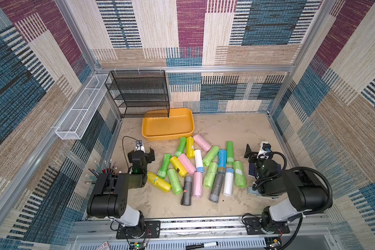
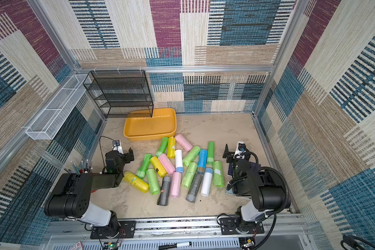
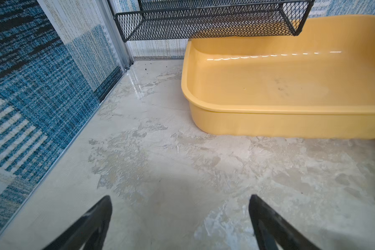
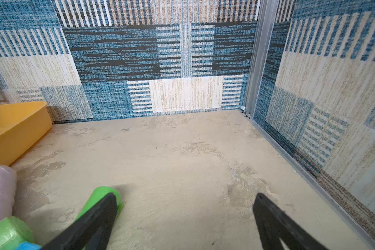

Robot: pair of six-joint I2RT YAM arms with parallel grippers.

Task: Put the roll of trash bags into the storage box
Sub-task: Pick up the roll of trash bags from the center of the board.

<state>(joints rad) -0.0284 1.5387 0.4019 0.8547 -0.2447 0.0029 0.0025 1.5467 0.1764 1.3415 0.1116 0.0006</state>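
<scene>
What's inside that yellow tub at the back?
Nothing: the yellow tub looks empty, with faint smudges on its floor. The black mesh rack screens one back corner, so that part is unclear.

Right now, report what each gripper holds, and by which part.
Nothing is held. The left gripper and right gripper are both open; the rolls lie on the table.

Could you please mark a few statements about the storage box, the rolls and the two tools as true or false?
1. The shallow orange-yellow plastic storage box holds no rolls. True.
2. The left tool grips a roll. False: its jaws stand open and empty.
3. The right tool is open, and a bright green roll lies near one finger. True.
4. The long white wire basket lies inside the storage box. False: it hangs on the side wall.
</scene>
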